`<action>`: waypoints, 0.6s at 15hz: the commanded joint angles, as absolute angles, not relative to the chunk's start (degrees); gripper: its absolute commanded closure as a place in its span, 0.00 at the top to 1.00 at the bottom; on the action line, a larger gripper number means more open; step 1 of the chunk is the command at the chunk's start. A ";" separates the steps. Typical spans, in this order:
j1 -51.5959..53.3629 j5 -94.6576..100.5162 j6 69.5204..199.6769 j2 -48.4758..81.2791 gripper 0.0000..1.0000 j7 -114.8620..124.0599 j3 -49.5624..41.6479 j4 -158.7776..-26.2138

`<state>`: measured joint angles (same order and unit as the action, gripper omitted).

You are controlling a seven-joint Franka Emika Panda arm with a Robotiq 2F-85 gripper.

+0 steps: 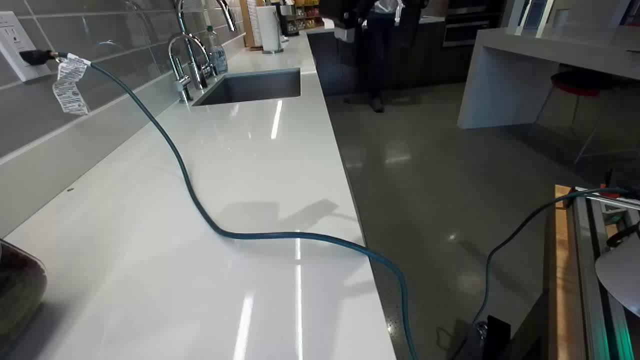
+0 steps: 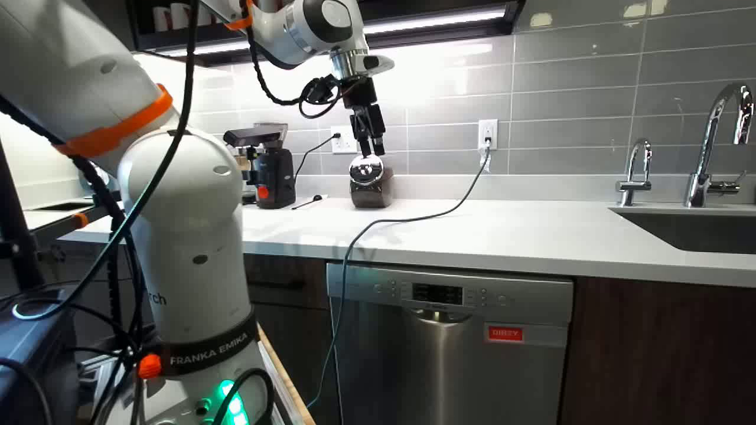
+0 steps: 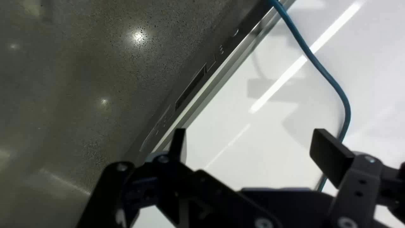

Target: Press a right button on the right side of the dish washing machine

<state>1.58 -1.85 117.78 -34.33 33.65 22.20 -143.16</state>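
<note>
My gripper (image 3: 248, 136) is spread wide, its black fingers (image 3: 329, 153) well apart. In an exterior view it hangs in the upper middle of the frame, fingers pointing down, while the dishwasher (image 2: 449, 369) stands lower and further right, under the white counter (image 2: 531, 230) — its control panel (image 2: 446, 277) along the top, with buttons (image 2: 484, 297) to the right of the dark display (image 2: 437, 293), well below me. In my wrist view the panel slants from lower left toward the top — up and left of the gap between my fingers
</note>
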 commanded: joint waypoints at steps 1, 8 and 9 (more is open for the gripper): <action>2.89 -1.00 117.66 -34.02 1.00 34.32 21.06 -143.05; 2.89 -1.00 117.66 -34.02 1.00 34.32 21.06 -143.05; 1.49 -0.07 118.19 -33.16 1.00 35.43 20.84 -142.81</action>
